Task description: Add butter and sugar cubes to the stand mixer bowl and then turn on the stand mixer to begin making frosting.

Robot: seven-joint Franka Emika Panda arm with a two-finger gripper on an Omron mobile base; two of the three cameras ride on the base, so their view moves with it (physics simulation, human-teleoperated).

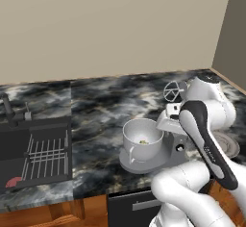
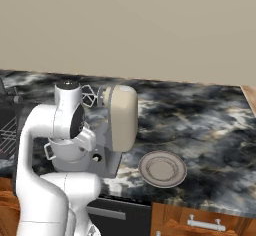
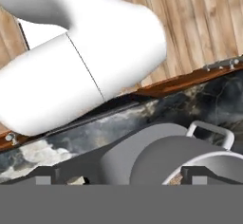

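The stand mixer [image 2: 121, 116] has its beige head tilted up, and the wire whisk [image 1: 173, 91] is lifted clear. The light grey stand mixer bowl [image 1: 141, 139] sits on the dark base. A small pale yellowish bit [image 1: 143, 142] lies on the bowl's bottom, too small to tell butter from sugar cubes. In the hand view my gripper [image 3: 118, 174] is open, its fingertips [image 3: 43, 173] wide apart. It is close over the bowl [image 3: 190, 154] and its handle [image 3: 211, 133]. My hand sits beside the mixer's neck, above the bowl [image 2: 65, 150]. The small round knob [image 2: 96, 158] is on the base.
A flat round grey plate [image 2: 162, 169] lies on the marble counter right of the mixer. A dark sink [image 1: 33, 151] with a wire rack is at the far left. My own white arm crosses the counter's front edge.
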